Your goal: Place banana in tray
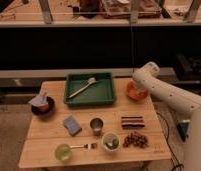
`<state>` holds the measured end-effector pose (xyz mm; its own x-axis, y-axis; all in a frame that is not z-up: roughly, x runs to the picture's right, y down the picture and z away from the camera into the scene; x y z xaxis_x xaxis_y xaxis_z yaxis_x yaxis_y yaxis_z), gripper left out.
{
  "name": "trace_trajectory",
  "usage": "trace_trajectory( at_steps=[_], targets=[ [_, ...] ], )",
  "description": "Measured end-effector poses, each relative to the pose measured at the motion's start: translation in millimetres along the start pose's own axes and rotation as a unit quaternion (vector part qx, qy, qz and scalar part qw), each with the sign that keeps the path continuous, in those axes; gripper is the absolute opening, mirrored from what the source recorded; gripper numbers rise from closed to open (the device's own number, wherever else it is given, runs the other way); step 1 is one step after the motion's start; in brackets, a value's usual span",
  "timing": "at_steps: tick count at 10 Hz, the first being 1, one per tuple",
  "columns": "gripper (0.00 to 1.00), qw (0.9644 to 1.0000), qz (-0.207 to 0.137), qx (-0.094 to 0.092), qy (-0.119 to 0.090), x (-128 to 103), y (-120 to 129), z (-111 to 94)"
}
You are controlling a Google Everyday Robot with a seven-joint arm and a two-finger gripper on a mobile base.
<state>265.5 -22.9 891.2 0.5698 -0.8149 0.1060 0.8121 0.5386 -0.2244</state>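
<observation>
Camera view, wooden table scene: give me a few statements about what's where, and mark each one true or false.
1. The large dark green rectangular plastic tray holds a long utensil. True.
2. The pale yellow banana lies in the tray. False: no banana shows there.
3. The robot's pincer is over the round orange bowl at the table's right. True.
4. The dark round bowl sits at the table's right edge. False: it is at the left.
5. A fork lies near the front edge. True.
</observation>
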Motion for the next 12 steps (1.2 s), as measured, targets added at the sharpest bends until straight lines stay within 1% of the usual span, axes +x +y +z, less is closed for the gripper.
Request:
trace_trajectory(
  at_steps=[1,2,3,4,5,6,7,8,9,10,11,12],
  targets=[
    [0.25,1.0,-0.002,0.007,-0.003,0.7,-2.9,-10.0],
    [0.25,0.9992,-0.01,0.033,-0.018,1.3,-14.5,-46.0],
    [0.25,0.9974,-0.025,0.057,-0.035,-5.8,-29.5,-70.9],
    [0.25,0.9945,-0.041,0.079,-0.055,-18.8,-47.0,-87.6],
    [0.25,0.9915,-0.055,0.094,-0.071,-28.8,-58.9,-98.0],
    [0.25,0.985,-0.077,0.117,-0.101,-46.0,-76.2,-111.9],
    [0.25,0.9772,-0.098,0.137,-0.13,-61.2,-92.2,-123.5],
    [0.25,0.9691,-0.116,0.153,-0.155,-74.8,-107.0,-131.1],
    [0.25,0.9613,-0.132,0.165,-0.177,-86.8,-120.4,-134.8],
    [0.25,0.9569,-0.144,0.167,-0.189,-96.2,-129.6,-132.7],
    [0.25,0.9549,-0.152,0.162,-0.196,-104.1,-135.5,-125.1],
    [0.25,0.9543,-0.158,0.156,-0.2,-110.3,-137.1,-114.4]
  ],
)
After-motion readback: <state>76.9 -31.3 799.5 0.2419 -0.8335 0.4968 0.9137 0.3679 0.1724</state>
